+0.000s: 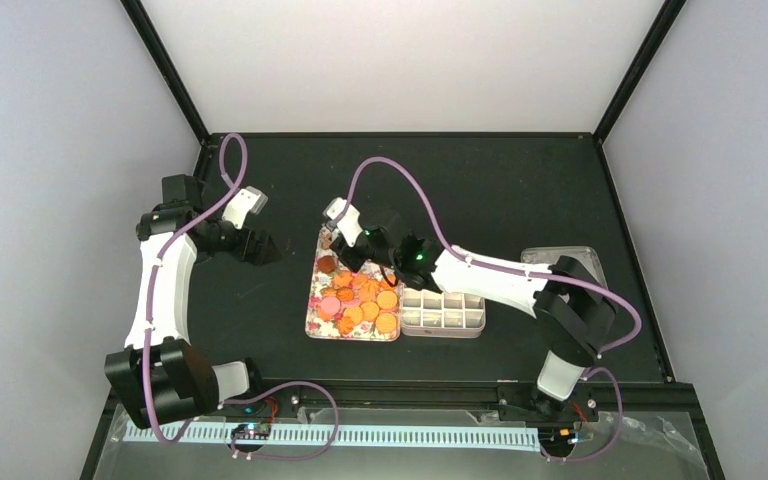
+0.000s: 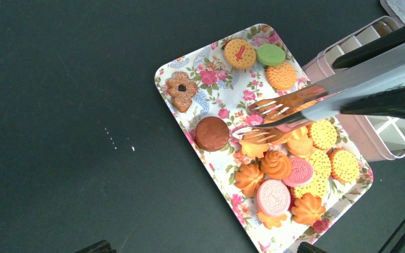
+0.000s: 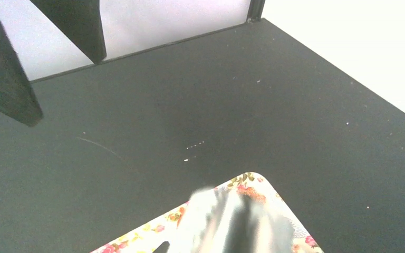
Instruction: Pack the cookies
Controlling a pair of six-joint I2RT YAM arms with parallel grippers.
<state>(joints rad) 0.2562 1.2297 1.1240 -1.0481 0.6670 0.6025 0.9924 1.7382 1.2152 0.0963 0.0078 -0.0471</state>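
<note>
The cookies [image 1: 360, 300] lie in a heap on the flower-patterned tray [image 1: 315, 312]. In the left wrist view the cookies [image 2: 295, 168] are mostly orange, with two pink, one green and two brown ones. My right gripper [image 1: 357, 243] is shut on the metal tongs [image 2: 316, 97]. The tong tips are slightly apart, low over the orange cookies beside the round brown one [image 2: 211, 133]. I cannot tell if they grip a cookie. The tongs show blurred in the right wrist view [image 3: 232, 221]. My left gripper [image 1: 258, 247] is open and empty, left of the tray.
A pale box with several small compartments [image 1: 443, 313] stands against the tray's right side; it also shows in the left wrist view [image 2: 379, 139]. A clear lid or container [image 1: 560, 256] lies further right, under the right arm. The black table ends at white walls.
</note>
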